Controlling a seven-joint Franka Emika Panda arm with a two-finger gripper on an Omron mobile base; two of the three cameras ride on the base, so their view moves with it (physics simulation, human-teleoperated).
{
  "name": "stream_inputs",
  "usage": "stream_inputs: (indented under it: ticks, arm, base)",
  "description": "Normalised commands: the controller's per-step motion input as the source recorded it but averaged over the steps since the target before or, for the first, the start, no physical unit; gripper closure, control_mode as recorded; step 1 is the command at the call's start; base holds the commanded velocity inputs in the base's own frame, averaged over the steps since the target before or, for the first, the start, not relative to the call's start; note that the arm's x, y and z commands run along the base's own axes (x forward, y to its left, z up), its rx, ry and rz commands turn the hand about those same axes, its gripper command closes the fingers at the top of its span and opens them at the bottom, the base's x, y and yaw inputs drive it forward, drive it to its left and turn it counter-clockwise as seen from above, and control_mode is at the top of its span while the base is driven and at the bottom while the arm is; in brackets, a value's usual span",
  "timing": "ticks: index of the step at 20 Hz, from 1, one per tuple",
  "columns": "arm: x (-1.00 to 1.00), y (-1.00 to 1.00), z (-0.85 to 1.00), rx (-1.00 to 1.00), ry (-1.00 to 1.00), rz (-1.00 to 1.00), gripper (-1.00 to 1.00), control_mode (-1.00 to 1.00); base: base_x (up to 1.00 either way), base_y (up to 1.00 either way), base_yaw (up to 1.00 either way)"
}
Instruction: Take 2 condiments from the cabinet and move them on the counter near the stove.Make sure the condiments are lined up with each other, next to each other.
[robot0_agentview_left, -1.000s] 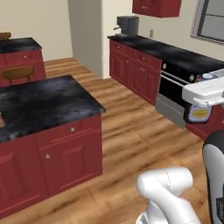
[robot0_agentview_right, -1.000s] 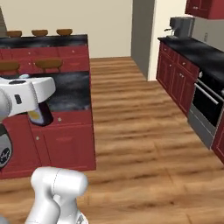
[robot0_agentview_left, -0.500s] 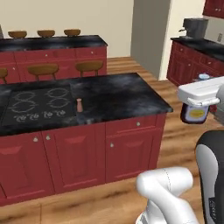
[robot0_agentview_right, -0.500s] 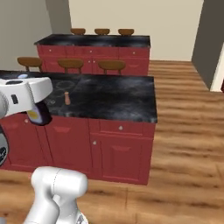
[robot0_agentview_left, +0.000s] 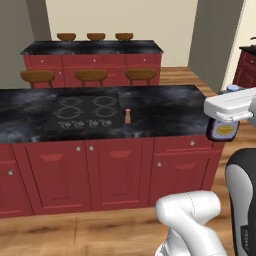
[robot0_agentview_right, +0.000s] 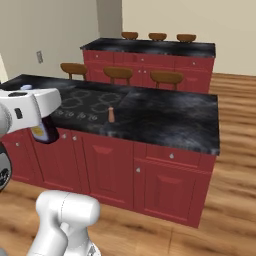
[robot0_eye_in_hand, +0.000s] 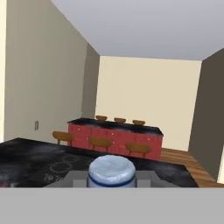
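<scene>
Purple bottle (robot0_agentview_left: 223, 129) with yellow label hangs clamped in the gripper (robot0_agentview_left: 225, 120), cap up, long axis upright. It is carried off the counter's front right corner in the left base view, above the level of the worktop and clear of it. In the right base view the same bottle (robot0_agentview_right: 44, 133) sits under the white hand at the left edge, in front of the cabinet fronts. The hand view shows its pale bluish cap (robot0_eye_in_hand: 111, 171) between the jaws, with the counter beyond.

Shaker (robot0_agentview_left: 128, 116), terracotta-brown, already stands upright on the black counter (robot0_agentview_left: 170, 107), just beside the right edge of the stove (robot0_agentview_left: 85, 112), near its front. In the right base view the shaker (robot0_agentview_right: 111, 115) stands at that same cooktop edge.

Key relation: the shaker lies forward and to the robot's left of the held bottle, well apart. Bare worktop lies to the shaker's right, between it and the bottle.

Judgement: one condiment placed, second in transit. The coming move calls for carrying the bottle in over the counter and leftward, keeping it vertical, then setting it down just beside the shaker on its right side, level with it along the front edge, so the pair line up.

Risk: bottle is taller than the shaker; coming in too close could knock the shaker over.
</scene>
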Motion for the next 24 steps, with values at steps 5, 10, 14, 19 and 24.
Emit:
stream_inputs:
  ticks: [5,10,14,19,24]
  arm:
    - [0.0,0.0,0.0,0.0,0.0,0.0,1.0,1.0]
    - [0.0,0.0,0.0,0.0,0.0,0.0,1.0,1.0]
    - [0.0,0.0,0.0,0.0,0.0,0.0,1.0,1.0]
    - [0.0,0.0,0.0,0.0,0.0,0.0,1.0,1.0]
    - [0.0,0.0,0.0,0.0,0.0,0.0,1.0,1.0]
  base:
    - [0.27,0.33,0.0]
    - [0.33,0.68,0.0]
    - [0.59,0.59,0.0]
    - [0.89,0.32,0.0]
    - [0.81,0.32,0.0]
